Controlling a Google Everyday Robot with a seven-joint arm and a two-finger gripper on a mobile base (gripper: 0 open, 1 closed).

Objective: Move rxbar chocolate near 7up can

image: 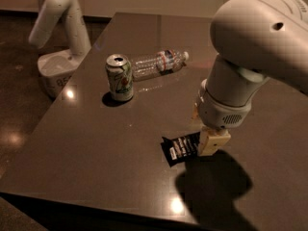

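The rxbar chocolate (179, 147), a flat black wrapper with white lettering, lies on the dark table, its right end under my gripper. The 7up can (120, 78) stands upright to the upper left of it, well apart. My gripper (211, 142) hangs from the big white arm at the right and is down at the bar's right end, its tan finger (213, 142) touching or overlapping the wrapper.
A clear plastic water bottle (159, 63) lies on its side just right of and behind the can. The dark table (91, 148) ends at a front edge near the bottom and a left edge. A white robot base (55, 57) stands on the floor at the left.
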